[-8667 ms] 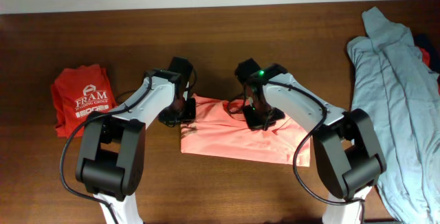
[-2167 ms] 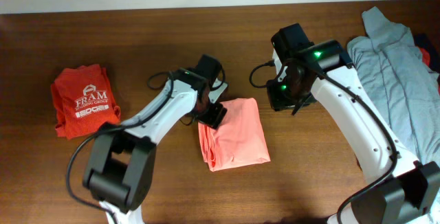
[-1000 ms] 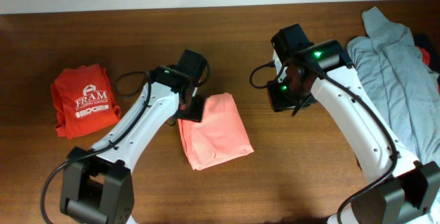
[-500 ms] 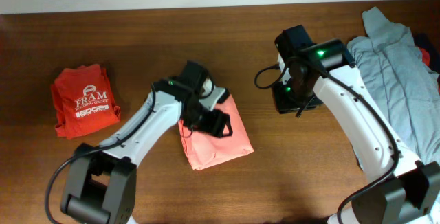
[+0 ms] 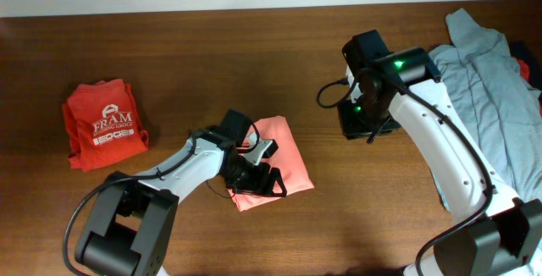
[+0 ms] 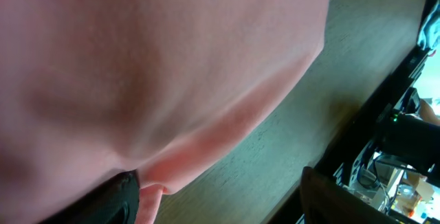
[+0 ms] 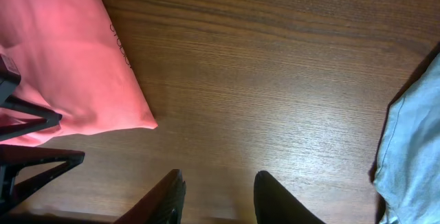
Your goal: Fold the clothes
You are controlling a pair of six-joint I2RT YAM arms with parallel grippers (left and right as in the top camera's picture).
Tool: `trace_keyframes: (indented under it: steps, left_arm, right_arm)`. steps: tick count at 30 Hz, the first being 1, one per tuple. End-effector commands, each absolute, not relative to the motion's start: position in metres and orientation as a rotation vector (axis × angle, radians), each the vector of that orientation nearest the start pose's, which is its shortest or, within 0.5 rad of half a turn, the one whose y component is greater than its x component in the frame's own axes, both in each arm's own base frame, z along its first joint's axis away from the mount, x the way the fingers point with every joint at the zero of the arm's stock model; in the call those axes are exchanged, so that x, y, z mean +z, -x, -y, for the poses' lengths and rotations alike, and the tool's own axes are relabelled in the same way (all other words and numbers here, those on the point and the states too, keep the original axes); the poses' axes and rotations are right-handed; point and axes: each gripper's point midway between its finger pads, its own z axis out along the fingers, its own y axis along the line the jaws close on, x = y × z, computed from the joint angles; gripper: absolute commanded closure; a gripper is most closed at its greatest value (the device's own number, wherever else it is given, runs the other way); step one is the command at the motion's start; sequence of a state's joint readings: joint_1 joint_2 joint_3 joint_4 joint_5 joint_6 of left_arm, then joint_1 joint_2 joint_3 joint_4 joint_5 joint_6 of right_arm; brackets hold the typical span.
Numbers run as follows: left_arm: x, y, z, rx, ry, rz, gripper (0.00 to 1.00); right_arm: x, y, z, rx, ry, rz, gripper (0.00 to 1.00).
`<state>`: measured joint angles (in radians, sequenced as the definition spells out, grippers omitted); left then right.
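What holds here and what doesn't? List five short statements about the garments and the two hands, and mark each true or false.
1. The folded salmon-pink soft-fabric top lies on the brown wooden table. True.
2. The right hand grips that top. False: it is open over bare wood, apart from the top.
3. The left hand is at the top, fingers spread. True.
4. The pale grey-blue garment is folded small. False: it lies spread out loose.
5. The red shirt with white print lies on the left arm's side. True.
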<state>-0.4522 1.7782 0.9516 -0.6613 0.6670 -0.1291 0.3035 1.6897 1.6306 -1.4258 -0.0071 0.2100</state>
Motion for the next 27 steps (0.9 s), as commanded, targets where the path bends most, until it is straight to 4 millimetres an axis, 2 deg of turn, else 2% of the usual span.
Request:
trace_keyframes:
  steps: [1,4,8,11,14,16,23,25,27]
  left_arm:
    - [0.036,-0.223,0.236,-1.16,-0.562,-2.983,0.29]
    - [0.059,-0.235,0.242,-1.153,-0.675,-2.858,0.31]
    - [0.104,-0.27,0.237,-0.951,-0.698,-2.678,0.3]
    - [0.131,-0.291,0.243,-0.924,-0.715,-2.517,0.24]
    - [0.135,-0.307,0.249,-0.909,-0.718,-2.444,0.24]
    - [0.126,-0.317,0.254,-0.908,-0.72,-2.429,0.24]
    - [0.062,-0.339,0.265,-0.91,-0.713,-2.49,0.24]
    - [0.037,-0.347,0.268,-0.904,-0.711,-2.501,0.22]
    - [0.019,-0.353,0.271,-0.905,-0.712,-2.5,0.16]
  right_arm:
    - [0.174,-0.306,-0.092,0.01,0.127,-3.063,0.62]
    - [0.174,-0.306,-0.092,0.01,0.128,-3.063,0.62]
    - [0.174,-0.306,-0.092,0.01,0.127,-3.063,0.62]
    - [0.174,-0.306,-0.092,0.011,0.127,-3.063,0.62]
    - [0.174,-0.306,-0.092,0.012,0.127,-3.063,0.62]
    - [0.174,-0.306,-0.092,0.011,0.127,-3.064,0.62]
    - [0.174,-0.305,-0.092,0.011,0.126,-3.065,0.62]
    - [0.174,-0.304,-0.092,0.009,0.127,-3.071,0.62]
    - [0.174,-0.303,-0.091,0.007,0.127,-3.075,0.62]
